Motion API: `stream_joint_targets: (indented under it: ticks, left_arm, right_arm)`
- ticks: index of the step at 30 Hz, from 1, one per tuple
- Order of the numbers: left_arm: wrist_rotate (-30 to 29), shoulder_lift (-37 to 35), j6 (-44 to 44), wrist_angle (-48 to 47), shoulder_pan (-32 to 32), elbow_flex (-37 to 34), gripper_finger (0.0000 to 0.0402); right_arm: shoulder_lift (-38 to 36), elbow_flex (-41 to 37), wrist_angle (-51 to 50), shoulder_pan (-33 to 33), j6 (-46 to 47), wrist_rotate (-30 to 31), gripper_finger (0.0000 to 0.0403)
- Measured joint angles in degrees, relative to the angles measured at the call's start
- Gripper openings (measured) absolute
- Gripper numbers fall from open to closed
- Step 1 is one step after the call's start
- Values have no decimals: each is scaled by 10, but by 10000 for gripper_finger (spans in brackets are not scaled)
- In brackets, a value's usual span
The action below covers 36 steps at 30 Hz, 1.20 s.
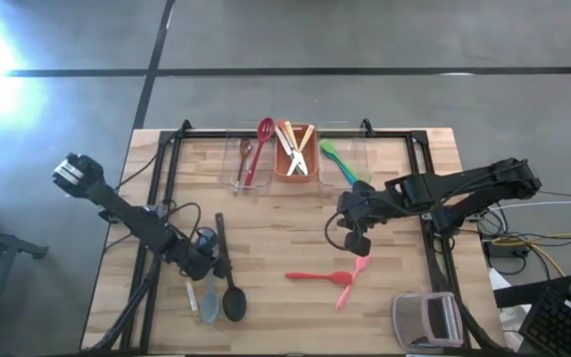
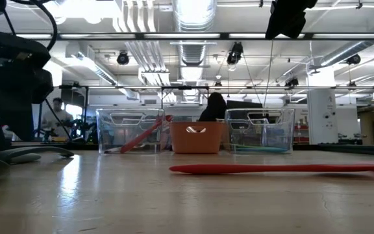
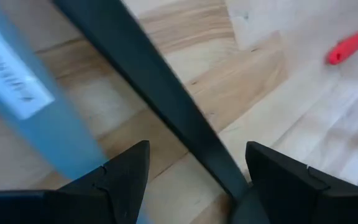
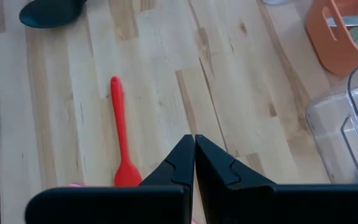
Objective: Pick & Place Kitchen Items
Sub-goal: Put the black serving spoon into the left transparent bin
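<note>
A black spoon (image 1: pixel 228 278) lies flat on the wooden table at the near left, its handle (image 3: pixel 160 93) pointing toward the far edge. Beside it lie a grey spoon (image 1: pixel 209 302) and a pale-handled utensil (image 3: pixel 36 106). My left gripper (image 1: pixel 206 260) is low over them and open, one finger on each side of the black handle. A red spoon (image 1: pixel 315 276) and a pink spoon (image 1: pixel 353 283) lie flat near the middle. My right gripper (image 1: pixel 358 243) hangs shut above the table, just beyond the pink spoon, holding nothing. My left gripper (image 3: pixel 197 149) straddles the black spoon's handle, which runs slantwise between the open fingers and passes close by one finger (image 3: pixel 278 180). I cannot tell whether that finger touches it. The spoon lies flat on the table.
Three bins stand along the far edge: a clear one (image 1: pixel 249 164) with a red spoon, an orange one (image 1: pixel 295 149) with pale sticks, a clear one (image 1: pixel 343 164) with green and blue spoons. A grey-and-pink gadget (image 1: pixel 426 319) sits at the near right. Bare wood lies mid-table.
</note>
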Motion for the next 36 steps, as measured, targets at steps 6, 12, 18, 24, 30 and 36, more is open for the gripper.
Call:
stream_joint_targets:
  ticks: [6,12,18,24,30,36]
  left_arm:
    - [-5,43,13,45,5,2,268]
    - [-8,73,42,100,14,2,265]
    - [-24,80,69,113,23,1,236]
    - [-49,80,85,159,33,-25,193]
    - [-94,81,83,276,35,-92,134]
    - [-111,80,101,332,35,-131,27]
  right_arm:
    - [0,0,19,0,-10,0,8]
    - [0,0,27,0,-20,0,8]
    - [0,0,28,0,-21,0,8]
    - [0,0,28,0,-21,0,8]
    - [0,0,28,0,-25,0,8]
    - [0,0,30,-1,-29,0,8]
